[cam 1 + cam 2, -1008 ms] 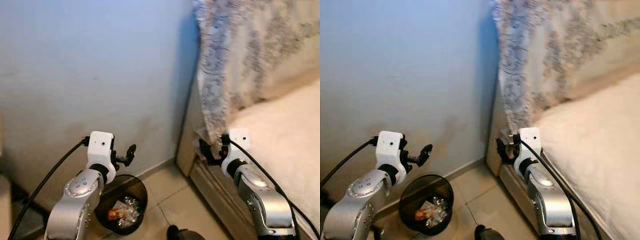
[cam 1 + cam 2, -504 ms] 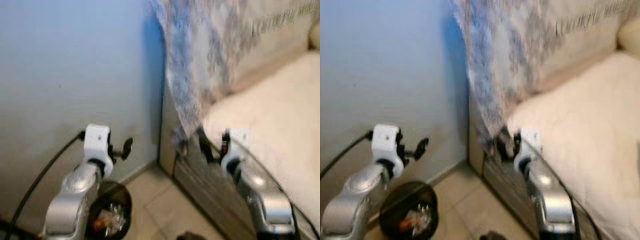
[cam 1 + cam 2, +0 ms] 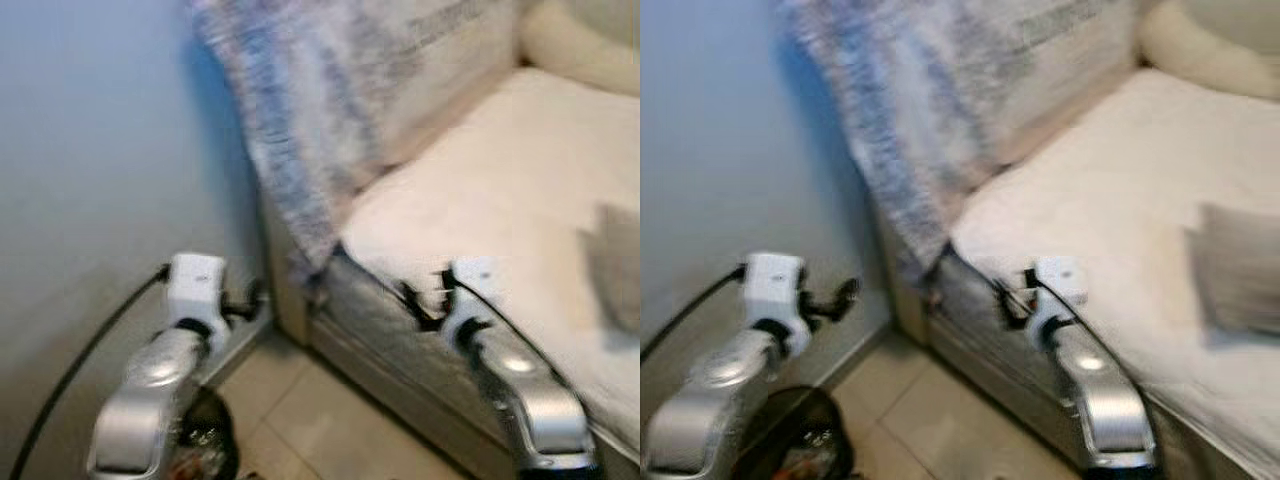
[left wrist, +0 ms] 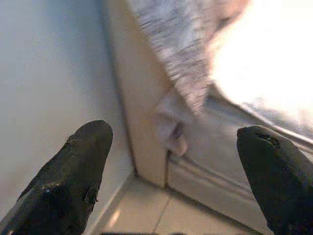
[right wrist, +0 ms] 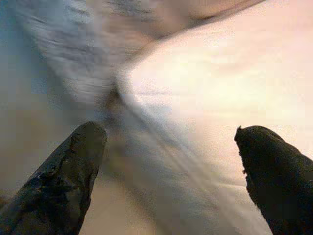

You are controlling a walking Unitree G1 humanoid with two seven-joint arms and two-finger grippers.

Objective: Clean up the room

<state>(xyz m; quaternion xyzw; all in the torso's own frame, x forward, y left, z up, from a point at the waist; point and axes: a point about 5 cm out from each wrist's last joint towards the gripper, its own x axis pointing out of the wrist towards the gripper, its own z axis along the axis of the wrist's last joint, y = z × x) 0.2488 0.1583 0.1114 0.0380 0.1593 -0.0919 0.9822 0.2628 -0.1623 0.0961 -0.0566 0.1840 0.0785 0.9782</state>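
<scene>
The picture is blurred. A grey cloth (image 3: 1238, 266) lies on the cream bed (image 3: 480, 180) at the right. A black waste bin (image 3: 798, 442) with litter inside stands on the floor at the lower left, under my left arm. My left gripper (image 3: 250, 300) is held open near the bed's corner, and in the left wrist view its fingers (image 4: 85, 161) have nothing between them. My right gripper (image 3: 415, 300) is open and empty in front of the bed's side, with the mattress edge seen past its fingers (image 5: 68, 171).
A patterned blue-grey blanket (image 3: 300, 120) hangs over the headboard and down the bed's corner. A cream pillow (image 3: 1200, 45) lies at the far right. A pale blue wall (image 3: 90, 150) closes the left side. Beige tiled floor (image 3: 320, 420) runs between wall and bed.
The whole picture has swung to the right, so more of the bed and grey cloth have come into view and the bin has slid to the lower left. Both grippers stay open and empty.
</scene>
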